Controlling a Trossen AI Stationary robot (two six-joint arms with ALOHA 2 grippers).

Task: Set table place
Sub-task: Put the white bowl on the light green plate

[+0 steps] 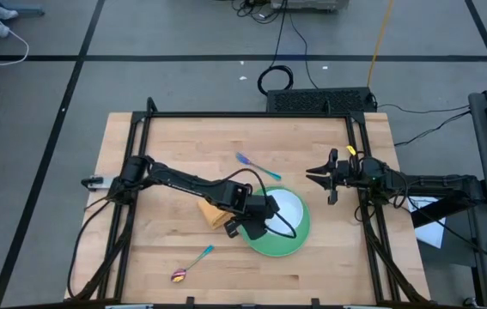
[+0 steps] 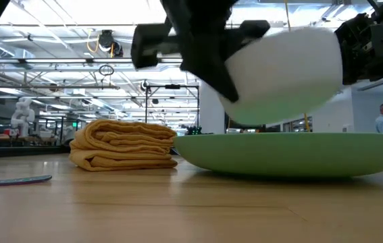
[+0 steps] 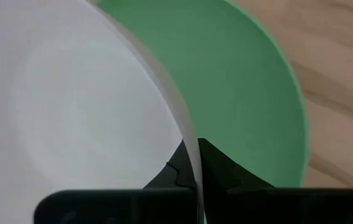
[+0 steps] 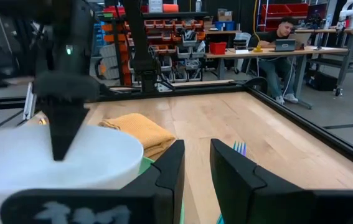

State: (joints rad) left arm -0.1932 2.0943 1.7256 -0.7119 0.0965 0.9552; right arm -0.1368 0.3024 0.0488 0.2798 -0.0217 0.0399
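My left gripper is shut on the white bowl, which it holds over the round green plate. In the low view the bowl hangs tilted just above the plate. The folded orange napkin lies flat on the table just left of the plate. The blue-handled fork lies beyond the plate. The teal-handled spoon lies near the front edge. My right gripper is open and empty, to the right of the fork. My left gripper pinches the bowl's rim on the bowl's left side, one finger inside the bowl and one outside. The fingers come from the table's left, slanting down. The bowl is tilted, and the low view shows a gap between it and the plate's rim.
A black metal frame runs round the wooden table top. Bare wood lies in front of the plate and on the table's left part. In the right wrist view a person sits at a desk beyond the table.
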